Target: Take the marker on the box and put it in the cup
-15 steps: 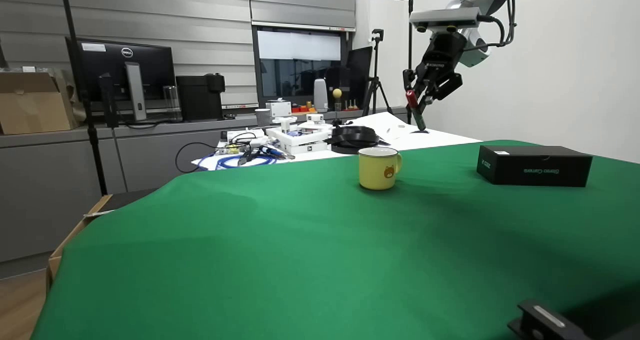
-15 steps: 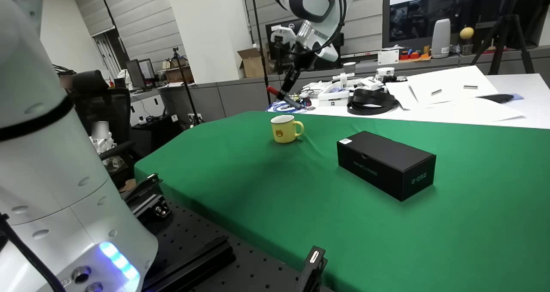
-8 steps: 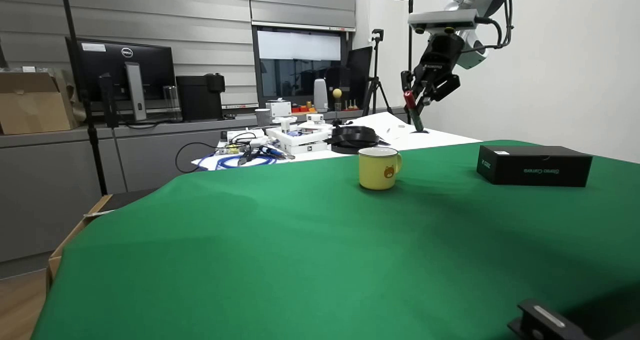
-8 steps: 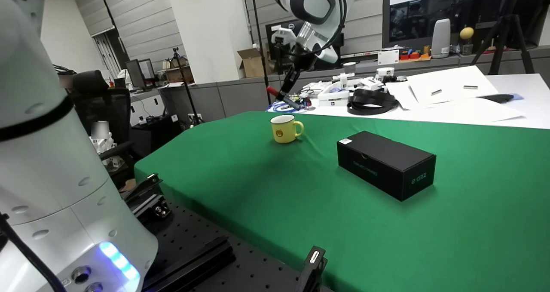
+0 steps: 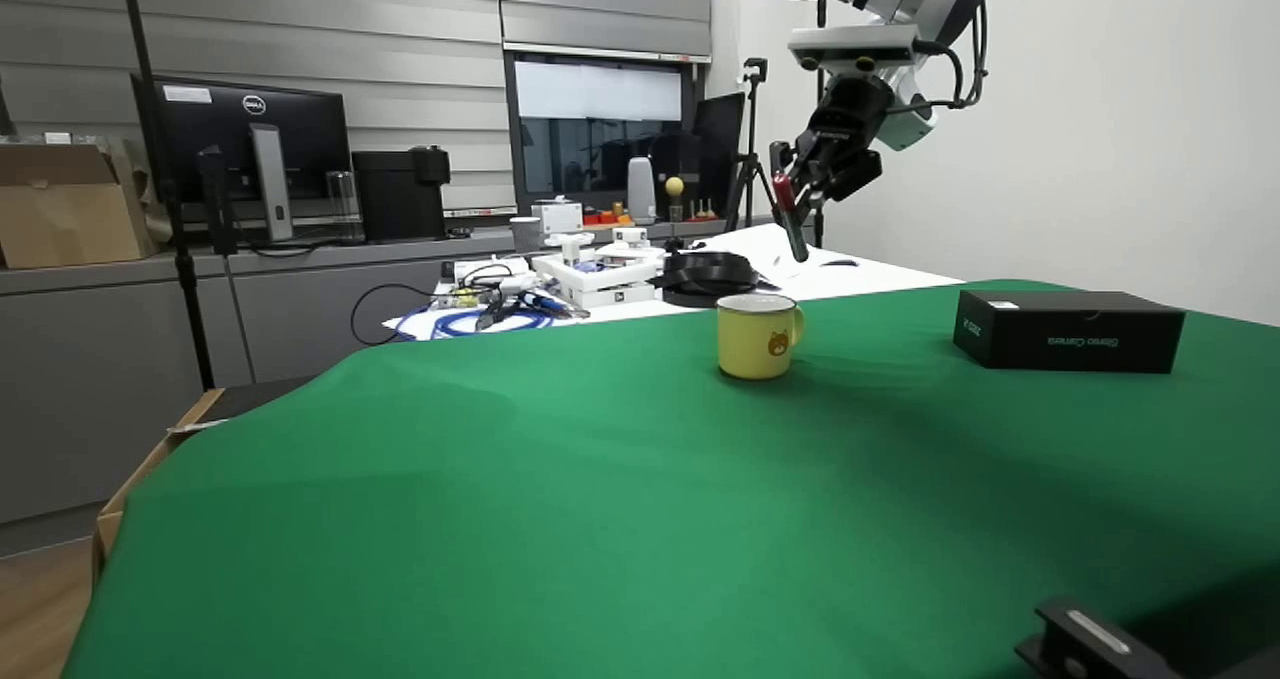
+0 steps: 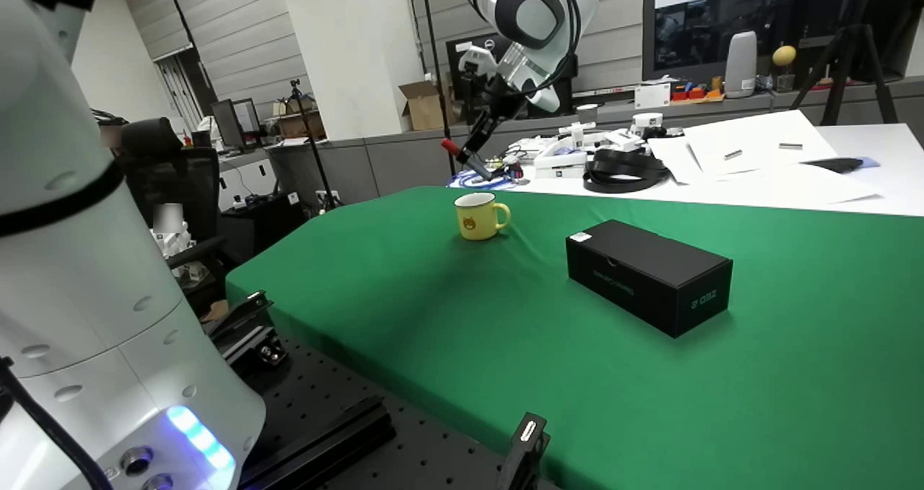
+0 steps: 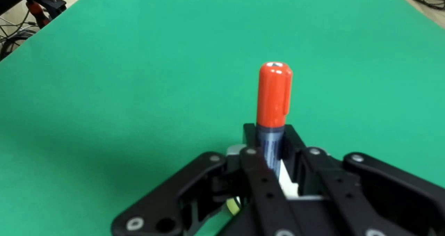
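Upper right in an exterior view, your jaws, clamped on the marker [image 5: 791, 219], shift left, likely toward the cup [image 5: 752, 341]

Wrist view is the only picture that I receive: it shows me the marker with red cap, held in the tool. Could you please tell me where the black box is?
Observer: The black box lies on the green cloth, to the right of the yellow cup in both exterior views.
Operator: Thank you. And this cup, how does it stand, please?
Observer: It stands upright, with its open mouth facing up.
Operator: Is the lower end of the marker inside it?
Observer: No, both exterior views show a gap between that end and the cup.
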